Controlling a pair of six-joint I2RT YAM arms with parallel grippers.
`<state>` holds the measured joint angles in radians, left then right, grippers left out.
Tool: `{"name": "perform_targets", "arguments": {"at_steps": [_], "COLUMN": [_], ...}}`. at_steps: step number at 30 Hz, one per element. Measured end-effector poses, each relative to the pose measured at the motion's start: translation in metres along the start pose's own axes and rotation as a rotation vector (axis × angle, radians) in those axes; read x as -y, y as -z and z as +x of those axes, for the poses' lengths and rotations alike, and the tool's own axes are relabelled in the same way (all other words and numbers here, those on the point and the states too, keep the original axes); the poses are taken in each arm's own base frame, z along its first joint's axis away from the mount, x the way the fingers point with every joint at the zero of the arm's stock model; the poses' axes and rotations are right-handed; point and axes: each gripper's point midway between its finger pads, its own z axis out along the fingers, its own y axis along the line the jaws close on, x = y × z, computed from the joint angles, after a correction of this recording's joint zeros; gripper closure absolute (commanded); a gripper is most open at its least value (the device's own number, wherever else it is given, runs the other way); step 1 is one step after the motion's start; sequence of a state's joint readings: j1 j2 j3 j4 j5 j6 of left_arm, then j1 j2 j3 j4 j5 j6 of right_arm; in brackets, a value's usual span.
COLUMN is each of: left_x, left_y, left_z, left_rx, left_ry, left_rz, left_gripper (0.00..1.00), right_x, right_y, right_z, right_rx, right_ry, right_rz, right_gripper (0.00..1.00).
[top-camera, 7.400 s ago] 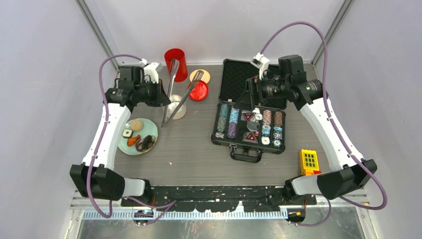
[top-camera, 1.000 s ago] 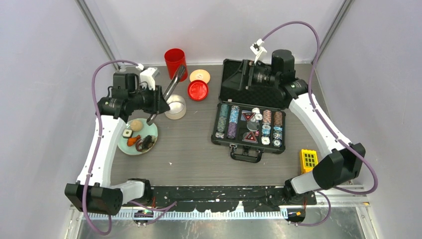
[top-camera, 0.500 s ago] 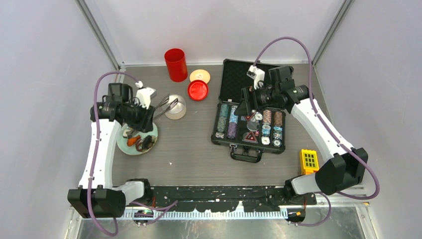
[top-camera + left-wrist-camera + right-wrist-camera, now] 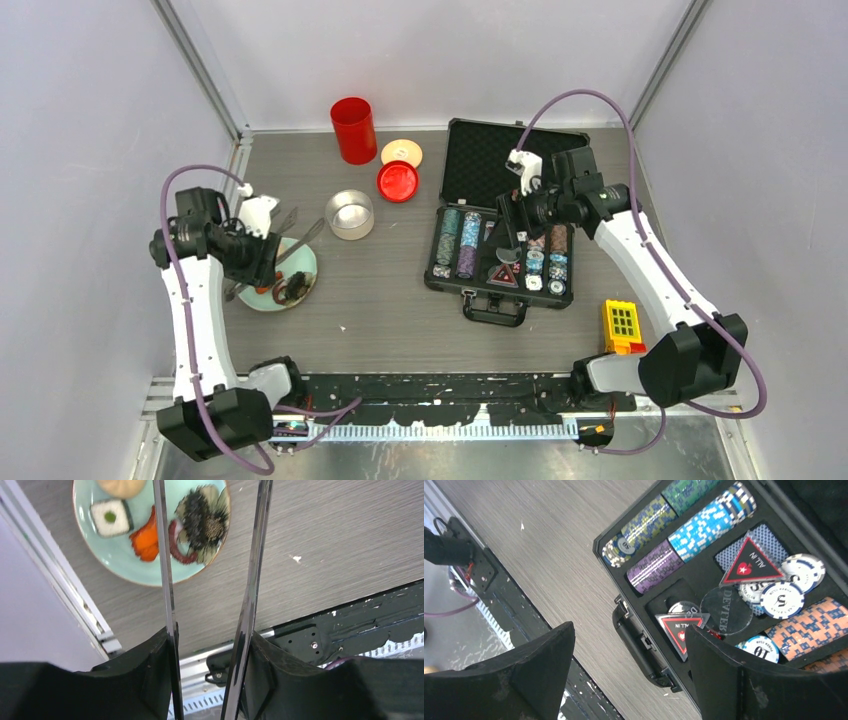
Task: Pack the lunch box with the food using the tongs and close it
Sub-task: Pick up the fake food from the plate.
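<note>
My left gripper (image 4: 262,258) holds the tongs (image 4: 308,232) half open, over the pale green plate (image 4: 262,298). In the left wrist view the black fingers (image 4: 150,670) press on the two silver arms of the tongs (image 4: 162,555), which stand spread apart above the food. On the plate (image 4: 117,560) lie a beige bun (image 4: 121,485), a white square piece (image 4: 110,516), an orange piece (image 4: 146,542) and a dark brown piece (image 4: 205,522). The steel lunch box (image 4: 351,214) stands open further back, its cream-tan lid (image 4: 401,152) behind it. My right gripper (image 4: 508,225) hangs open over the chip case.
An open black case of poker chips (image 4: 500,290) fills the right middle; in the right wrist view its handle (image 4: 639,645) lies below my open gripper (image 4: 629,630). A red cup (image 4: 353,130) and a red lid (image 4: 397,181) stand at the back. A yellow block (image 4: 621,325) lies near right.
My left arm has swung nearer and to the left with the tongs, from beside the lunch box to over the plate. The right arm has come down from the case's lid to over the chips.
</note>
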<state>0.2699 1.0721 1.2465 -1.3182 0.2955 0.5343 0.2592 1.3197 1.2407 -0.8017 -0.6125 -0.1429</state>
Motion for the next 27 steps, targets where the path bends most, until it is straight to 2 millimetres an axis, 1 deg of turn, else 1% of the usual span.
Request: {"name": "perform_targets", "arguments": {"at_steps": [3,5,8,13,16,22,27], "left_x": [-0.013,-0.019,-0.031,-0.049,-0.059,-0.071,-0.081], "left_y": [0.003,0.006,0.007,0.002,-0.005,-0.020,-0.031], "left_z": [0.018,0.026,0.035,0.046,0.052,0.058,0.060], "left_rx": [-0.035,-0.050,-0.067,-0.106,-0.126,-0.144,-0.158], "left_ry": [0.044,0.067,0.096,0.148,0.171,0.177,0.179], "left_rz": [-0.022,-0.032,-0.049,-0.047,-0.040,-0.050,-0.056], "left_gripper": [0.51,0.51,0.52,0.52,0.53,0.53,0.53], "right_x": [0.001,0.002,0.003,0.004,0.005,0.005,0.004], "right_y": [-0.003,-0.007,-0.009,-0.008,-0.009,-0.010,-0.011], "right_z": [0.012,0.021,0.028,0.027,0.027,0.031,0.032], "right_rx": [-0.021,-0.042,-0.055,-0.049,-0.046,-0.053,-0.055], "right_ry": [-0.006,-0.019,-0.031,-0.029,-0.023,-0.025,-0.027], "right_rz": [-0.004,-0.011,-0.023,-0.032,-0.032,-0.039,-0.046], "right_gripper": [0.15,0.15,0.15,0.15,0.15,0.15,0.15]}}
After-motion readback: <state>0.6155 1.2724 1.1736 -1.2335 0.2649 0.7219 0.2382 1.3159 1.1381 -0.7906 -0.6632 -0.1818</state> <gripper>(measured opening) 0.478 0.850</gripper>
